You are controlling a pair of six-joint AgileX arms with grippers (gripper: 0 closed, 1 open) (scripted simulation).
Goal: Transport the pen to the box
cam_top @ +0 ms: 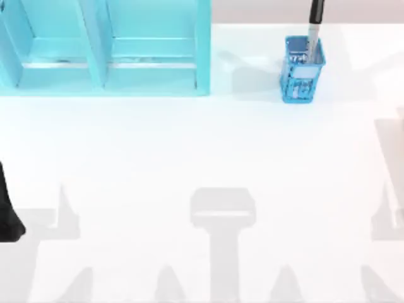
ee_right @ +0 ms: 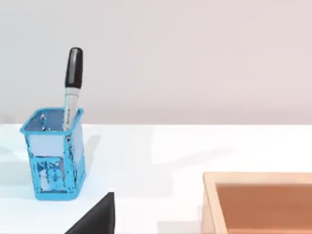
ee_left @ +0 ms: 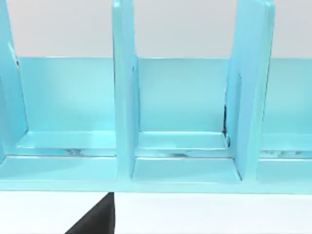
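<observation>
Blue mesh cup (cam_top: 302, 77): stands upright at the far right part of the tabletop (cam_top: 202, 158), near the far edge, with bare white surface on all sides of it.
Pen (cam_top: 314, 28): stands nearly upright inside the mesh cup, its grey-white barrel down in the cup and its black upper part rising well above the rim, free of anything around it.
Turquoise rack (cam_top: 107, 47): sits at the far left of the tabletop, its upright dividers forming open-fronted compartments; its right end wall stands well apart from the cup, with a clear strip of white between them.
Box (ee_right: 258, 202): a tan, open-topped box with raised walls, seen in the right wrist view; its near corner and left wall stand apart from the cup, with open tabletop between.
Left arm (cam_top: 9, 208): a dark part of it shows at the top view's left edge, low on the near side, away from the rack.
Left pincer: cannot tell whether it is spread or pressed together.
Right pincer: cannot tell its state either.
Open room: the middle and near tabletop lie wide and bare, crossed by soft grey shadows.
</observation>
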